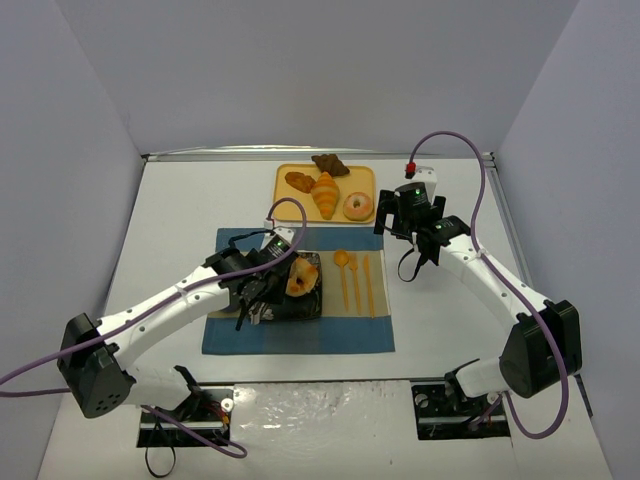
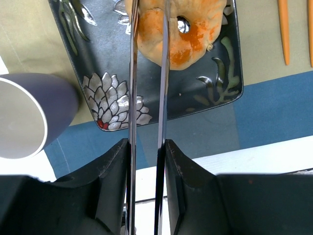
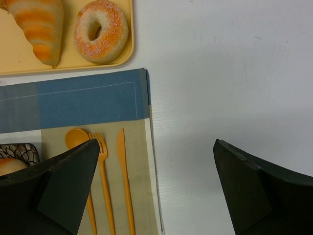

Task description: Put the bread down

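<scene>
The bread point(image 2: 195, 34), an orange-glazed bun, lies on a black flowered plate point(image 2: 122, 58) on the placemat; it also shows in the top view point(image 1: 300, 278). My left gripper point(image 2: 146, 143) is shut on metal tongs point(image 2: 133, 73), whose two blades reach forward to the bread's left part. In the top view the left gripper point(image 1: 262, 288) sits over the left part of the plate point(image 1: 300, 308). My right gripper point(image 3: 156, 144) is open and empty above the bare table, right of the placemat; in the top view the right gripper point(image 1: 408, 222) is beside the yellow tray.
A yellow tray point(image 1: 365, 180) at the back holds a croissant point(image 1: 325, 195), a sugared donut point(image 1: 357, 206) and darker pastries. An orange spoon, fork and knife point(image 1: 355, 280) lie on the blue-and-beige placemat point(image 1: 300, 338). A grey cup point(image 2: 29, 112) stands left of the plate.
</scene>
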Action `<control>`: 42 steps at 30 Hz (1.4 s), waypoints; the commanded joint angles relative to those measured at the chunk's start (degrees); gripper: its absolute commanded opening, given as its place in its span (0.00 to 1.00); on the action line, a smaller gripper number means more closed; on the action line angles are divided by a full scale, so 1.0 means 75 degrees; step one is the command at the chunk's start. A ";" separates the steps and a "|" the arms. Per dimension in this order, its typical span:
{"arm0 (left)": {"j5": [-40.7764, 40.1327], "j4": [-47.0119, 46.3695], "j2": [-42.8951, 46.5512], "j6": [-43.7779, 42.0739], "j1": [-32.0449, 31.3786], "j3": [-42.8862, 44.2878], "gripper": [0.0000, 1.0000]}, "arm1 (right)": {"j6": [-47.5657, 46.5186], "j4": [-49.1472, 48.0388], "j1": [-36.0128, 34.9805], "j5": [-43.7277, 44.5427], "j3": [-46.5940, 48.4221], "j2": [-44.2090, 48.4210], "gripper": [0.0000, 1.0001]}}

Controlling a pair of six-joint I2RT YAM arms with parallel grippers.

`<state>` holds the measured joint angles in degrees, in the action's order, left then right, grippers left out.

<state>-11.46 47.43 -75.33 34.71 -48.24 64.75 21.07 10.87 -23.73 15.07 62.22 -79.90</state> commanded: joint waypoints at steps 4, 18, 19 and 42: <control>-0.0186 -0.0454 -0.0007 0.0087 -0.0262 0.0510 0.31 | 0.0046 -0.0344 -0.0059 0.0209 0.0002 0.0294 1.00; -0.0601 0.0457 0.0296 0.0098 -0.0599 0.1554 0.63 | 0.0085 -0.0370 -0.0049 0.0196 0.0001 0.0282 1.00; -0.0622 0.0452 0.0259 0.0015 -0.0599 0.1653 0.63 | 0.0077 -0.0363 -0.0048 0.0194 0.0010 0.0273 1.00; -0.0162 -0.0464 -0.3568 -0.1323 0.0593 0.5718 0.63 | 0.0015 -0.0232 -0.0036 0.0182 0.0049 0.0621 1.00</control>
<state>-14.00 47.25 -101.28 27.29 -46.84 101.00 21.15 10.55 -23.73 15.05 61.80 -77.87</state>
